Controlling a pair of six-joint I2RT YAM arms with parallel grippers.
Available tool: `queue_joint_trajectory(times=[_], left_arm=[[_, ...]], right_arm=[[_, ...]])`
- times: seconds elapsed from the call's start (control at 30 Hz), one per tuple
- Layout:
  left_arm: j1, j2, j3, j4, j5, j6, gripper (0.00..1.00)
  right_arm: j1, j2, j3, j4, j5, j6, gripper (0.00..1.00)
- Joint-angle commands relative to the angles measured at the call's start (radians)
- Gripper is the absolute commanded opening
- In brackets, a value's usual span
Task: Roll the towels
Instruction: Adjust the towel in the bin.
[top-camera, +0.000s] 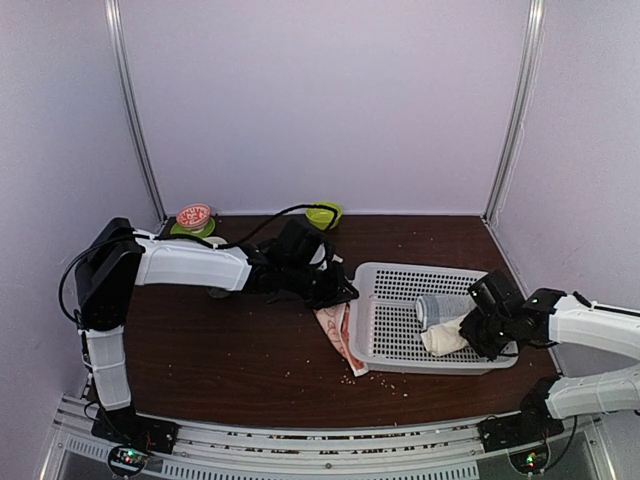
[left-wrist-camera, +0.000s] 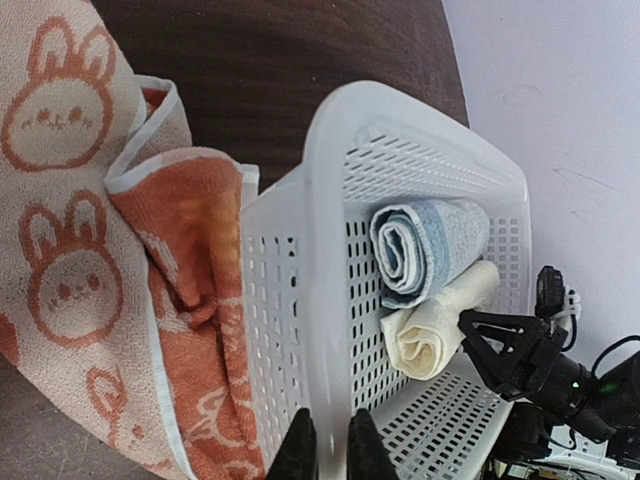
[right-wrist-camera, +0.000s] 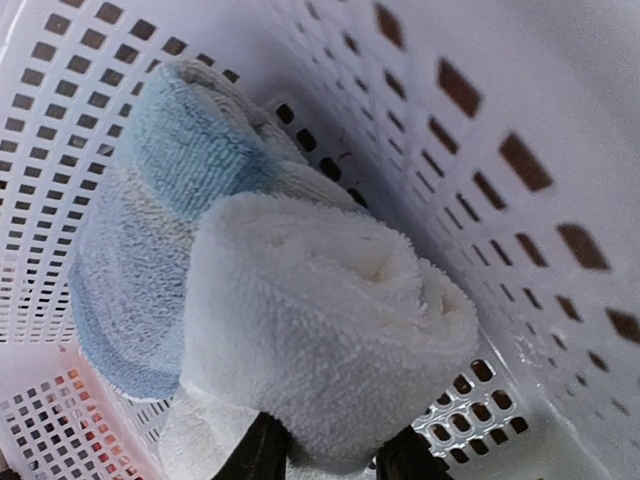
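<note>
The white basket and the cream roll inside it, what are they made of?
The basket looks like moulded plastic: smooth and slightly glossy, with regular rows of slots. The cream roll looks like terry cloth, with a fuzzy, looped, matte pile. It is probably cotton.

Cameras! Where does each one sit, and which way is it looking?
Top external: high up behind the arms, looking down on the table; the left arm and right arm both show.
Left wrist: rides the left arm, looking over the rabbit towel into the white basket; the left fingers poke in at the bottom.
Right wrist: rides the right arm, looking closely at the cream roll and blue roll; the right fingers flank the cream roll.
Shared: both wrist views show the two rolls side by side in the basket.
</note>
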Motion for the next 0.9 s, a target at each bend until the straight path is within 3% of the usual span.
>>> queue_joint_trajectory(times=[0.0, 0.17, 0.3, 0.4, 0.87], left_arm=[[0.008, 0.040, -0.018, -0.001, -0.008, 0.006, 0.00], [0.009, 0.044, -0.014, -0.006, -0.001, 0.006, 0.00], [0.013, 0.044, -0.020, 0.000, 0.002, 0.003, 0.00], [0.016, 0.045, -0.021, 0.004, 0.004, 0.003, 0.00], [0.024, 0.046, -0.022, 0.005, 0.005, 0.001, 0.00]], right_arm=[[-0.045, 0.019, -0.040, 0.053, 0.005, 0.018, 0.30], [-0.067, 0.076, -0.026, 0.074, -0.038, -0.004, 0.35], [-0.067, 0.054, 0.046, 0.010, -0.047, -0.070, 0.62], [-0.068, 0.028, 0.124, -0.067, -0.052, -0.126, 0.74], [-0.066, -0.001, 0.232, -0.209, -0.137, -0.307, 0.82]])
